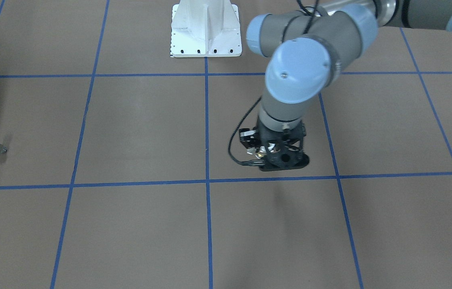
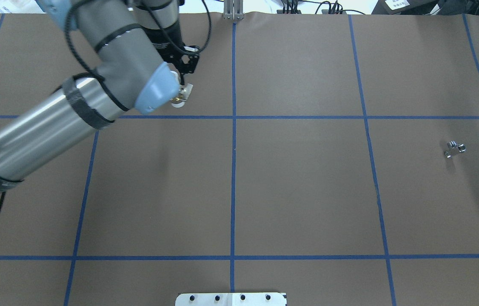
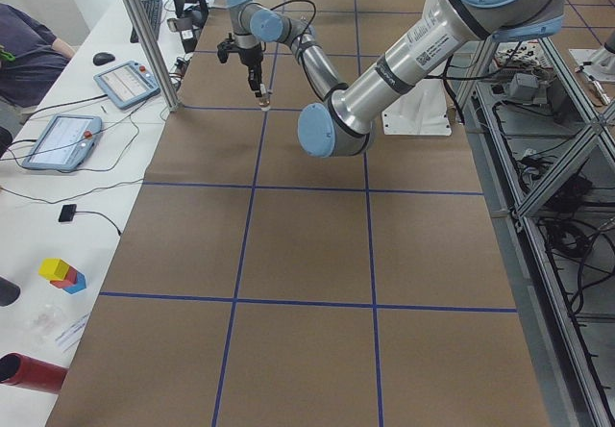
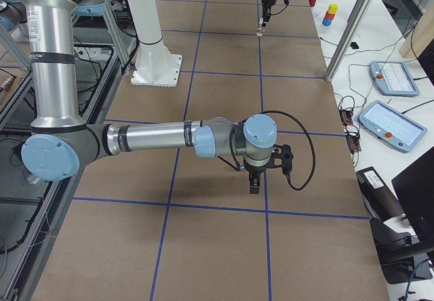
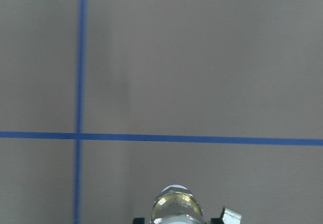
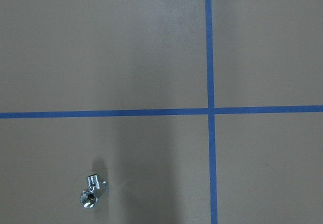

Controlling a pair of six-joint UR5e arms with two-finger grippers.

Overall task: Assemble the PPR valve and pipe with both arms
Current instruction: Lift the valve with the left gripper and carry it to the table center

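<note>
One hand, the left gripper (image 1: 276, 154), pinches the PPR valve (image 5: 176, 207), a little left of centre. The right gripper (image 4: 255, 187) hangs near the pipe (image 6: 91, 192); open or closed, I cannot tell.

Brown table (image 2: 299, 191) marked with a blue tape grid (image 2: 233, 178). A silver pipe (image 2: 454, 148) lies alone toward the right end. A white pedestal (image 1: 206, 30) stands mid-table at the robot's edge.
</note>
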